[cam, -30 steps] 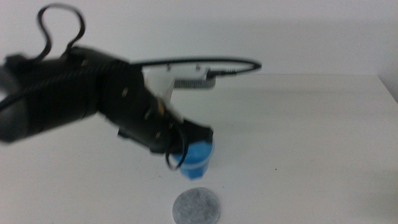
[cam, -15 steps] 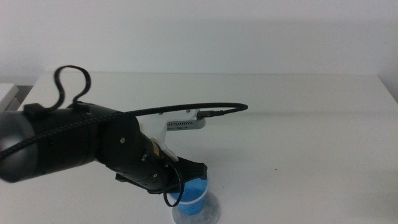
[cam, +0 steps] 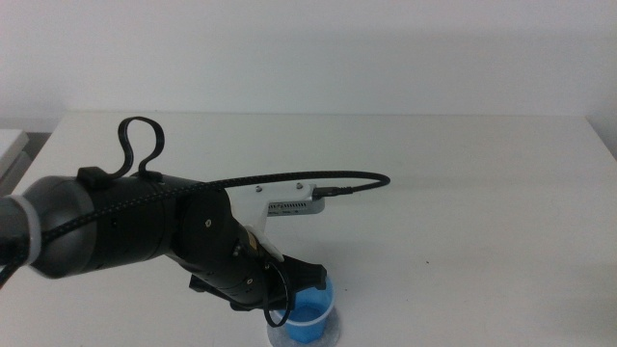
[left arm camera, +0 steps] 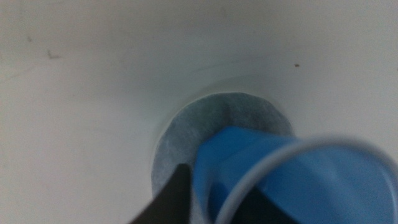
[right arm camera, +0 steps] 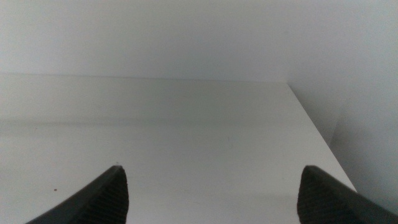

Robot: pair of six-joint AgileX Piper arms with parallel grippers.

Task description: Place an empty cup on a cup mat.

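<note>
My left gripper (cam: 303,292) comes in from the left and is opening on the blue cup (cam: 313,310) near the table's front edge. The cup is directly over the grey cup mat (cam: 331,336), of which only a thin edge shows beneath it. In the left wrist view the cup (left arm camera: 292,180) fills the near side, its pale rim toward the camera, with the mat (left arm camera: 211,124) under and beyond its base. One dark finger (left arm camera: 171,200) is at its side. I cannot tell if the base touches the mat. My right gripper (right arm camera: 211,193) is open and empty, away from the cup.
The white table (cam: 463,193) is bare around the mat. Its right edge (cam: 603,145) and a pale wall lie beyond. A black cable (cam: 328,178) loops off the left arm. A white object (cam: 10,145) sits at the far left.
My left gripper has carried the cup toward the front and down, from beside and above the mat to directly over it. The mat is now almost fully covered.
</note>
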